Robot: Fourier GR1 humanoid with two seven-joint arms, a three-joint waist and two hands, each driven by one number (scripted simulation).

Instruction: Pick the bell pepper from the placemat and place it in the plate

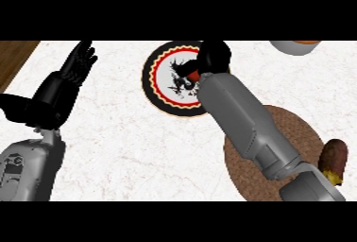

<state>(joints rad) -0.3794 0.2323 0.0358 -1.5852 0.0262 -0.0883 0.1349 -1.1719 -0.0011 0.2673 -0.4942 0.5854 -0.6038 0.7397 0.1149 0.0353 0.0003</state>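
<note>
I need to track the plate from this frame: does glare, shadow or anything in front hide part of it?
Head view: even light, no glare on the plate and no strong shadow on it; the right hand and its forearm cover the plate's right side; only a red patch of the bell pepper shows under the hand.

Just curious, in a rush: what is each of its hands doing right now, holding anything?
Left hand: open, holding nothing.
Right hand: shut on the bell pepper, over the plate.
</note>
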